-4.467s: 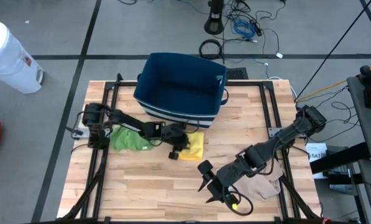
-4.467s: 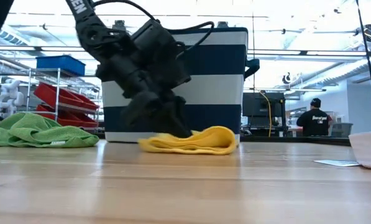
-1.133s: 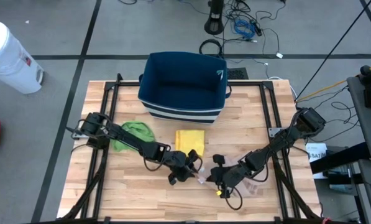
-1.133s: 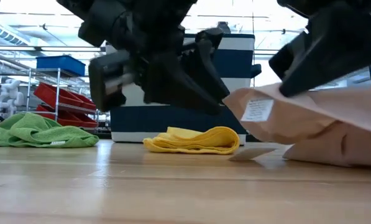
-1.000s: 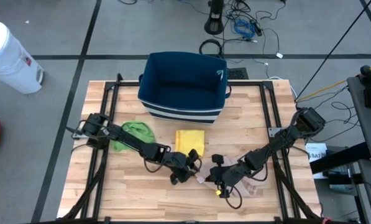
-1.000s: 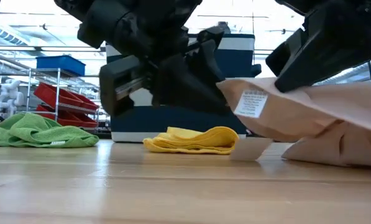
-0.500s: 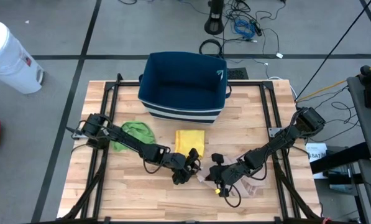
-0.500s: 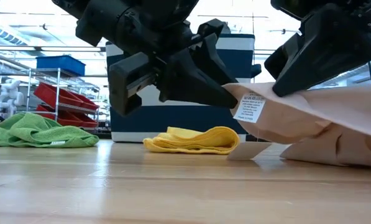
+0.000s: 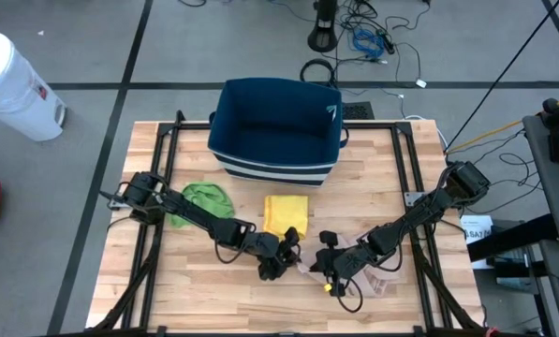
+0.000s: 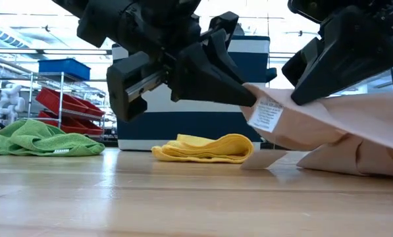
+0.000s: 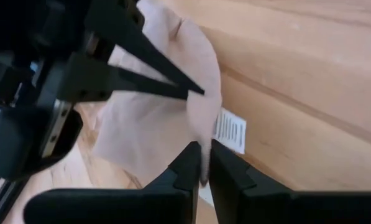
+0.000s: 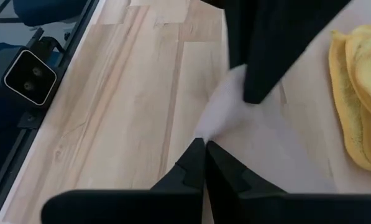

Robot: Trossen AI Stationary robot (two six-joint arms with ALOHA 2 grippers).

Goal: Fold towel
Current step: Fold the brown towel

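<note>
A pale pink towel lies near the table's front right, with its left corner lifted; a white label hangs from that corner. My left gripper is shut on the lifted corner and reaches in from the table's left. My right gripper is shut on the same raised part, close beside it. The rest of the towel rests crumpled on the wood. My left gripper pinches the towel's lifted edge between its two fingers, just beside the label. Its fingers slant down from the table's left. The held corner is clear of the table. My right gripper pinches a raised fold of the towel between its shut fingers, slanting down from the table's right. The cloth is drawn up to the fingers and its far part lies on the table.
A folded yellow towel lies at the table's middle, just beyond both grippers. A crumpled green towel lies at the left. A blue striped basket stands at the far edge. Bare wood lies along the near edge.
My left gripper has edged toward the towel's lifted corner and taken hold of it beside the label. My right gripper has come down and shut on the corner.
</note>
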